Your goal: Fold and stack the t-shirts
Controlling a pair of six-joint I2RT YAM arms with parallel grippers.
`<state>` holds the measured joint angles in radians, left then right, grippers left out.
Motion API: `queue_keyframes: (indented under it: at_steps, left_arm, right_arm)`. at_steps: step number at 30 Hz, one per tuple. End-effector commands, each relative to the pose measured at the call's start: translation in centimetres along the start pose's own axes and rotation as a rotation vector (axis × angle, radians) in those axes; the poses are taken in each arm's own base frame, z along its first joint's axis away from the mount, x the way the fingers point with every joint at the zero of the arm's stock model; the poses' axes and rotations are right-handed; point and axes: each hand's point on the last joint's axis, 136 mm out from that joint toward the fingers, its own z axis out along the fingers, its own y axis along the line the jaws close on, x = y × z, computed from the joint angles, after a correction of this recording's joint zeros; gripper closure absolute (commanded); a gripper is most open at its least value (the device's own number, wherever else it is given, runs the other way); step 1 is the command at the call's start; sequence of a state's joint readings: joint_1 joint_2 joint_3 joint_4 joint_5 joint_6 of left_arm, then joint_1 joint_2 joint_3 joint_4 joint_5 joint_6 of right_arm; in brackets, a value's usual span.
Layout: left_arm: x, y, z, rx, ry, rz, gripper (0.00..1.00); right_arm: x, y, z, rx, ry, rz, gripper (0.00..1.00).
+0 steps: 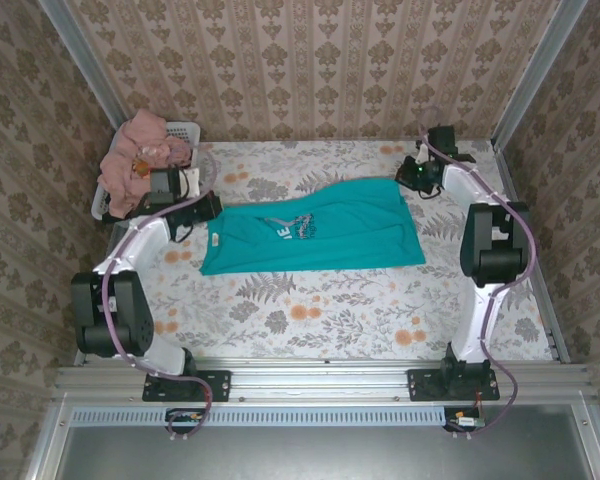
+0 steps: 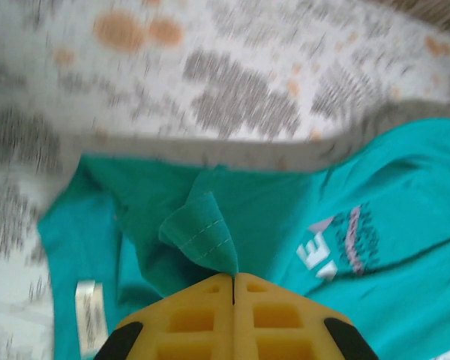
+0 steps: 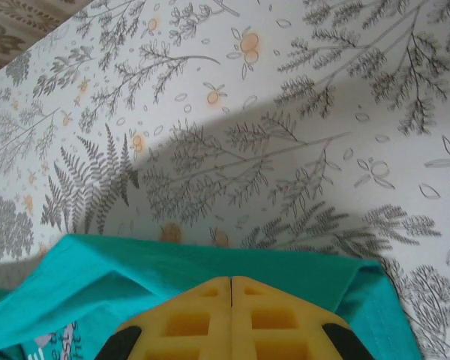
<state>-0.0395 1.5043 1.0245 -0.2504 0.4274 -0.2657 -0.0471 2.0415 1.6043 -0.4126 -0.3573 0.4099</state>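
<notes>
The teal t-shirt [image 1: 315,238] lay spread across the middle of the flower-patterned worktop [image 1: 310,320], its white lettering [image 1: 298,229] facing up; the left gripper [image 1: 205,208] sat at the shirt's left edge and the right gripper [image 1: 417,178] at its far right corner, where the cloth rose in a point towards it. In the left wrist view the left gripper [image 2: 233,279] had its yellow jaws pressed fully together on a small peaked fold of the teal t-shirt [image 2: 405,195], with a white label [image 2: 90,307] just to the left. In the right wrist view the right gripper [image 3: 232,279] was likewise closed tight, its tips over the hem of the teal t-shirt [image 3: 97,277] with cloth seemingly nipped between them. Salmon-pink t-shirts [image 1: 140,155] were heaped in the white laundry basket [image 1: 187,128] at the far left corner, just behind the left arm; nothing lay on the teal cloth between the two grippers.
</notes>
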Motion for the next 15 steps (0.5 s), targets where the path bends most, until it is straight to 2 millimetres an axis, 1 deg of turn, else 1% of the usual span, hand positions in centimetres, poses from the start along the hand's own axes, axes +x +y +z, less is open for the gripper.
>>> queue_keyframes:
  at_steps: [1, 3, 5, 9, 12, 15]
  left_arm:
    - [2.1, 2.0, -1.0, -0.063, 0.005, -0.064, 1.0]
    - [3.5, 3.5, -1.1, -0.095, 0.014, -0.105, 1.0]
    - [4.2, 4.4, -1.1, -0.105, 0.026, -0.132, 1.0]
    - [4.3, 4.4, -0.9, -0.091, 0.043, -0.135, 1.0]
    - [4.7, 4.9, -1.0, -0.114, 0.047, -0.136, 1.0]
    - [5.3, 5.6, -1.1, -0.131, 0.039, -0.152, 1.0]
  right_arm:
    - [-0.9, -1.1, -1.3, -0.056, -0.056, -0.001, 1.0]
    - [-0.8, -2.5, -1.6, -0.06, -0.055, 0.038, 1.0]
    - [-1.1, -3.6, -1.8, -0.057, -0.07, 0.061, 1.0]
    - [-1.1, -4.0, -2.4, -0.08, -0.075, 0.074, 1.0]
    - [-0.1, -4.6, -2.7, -0.051, -0.054, 0.074, 1.0]
    - [1.6, -5.1, -2.5, -0.031, -0.023, 0.088, 1.0]
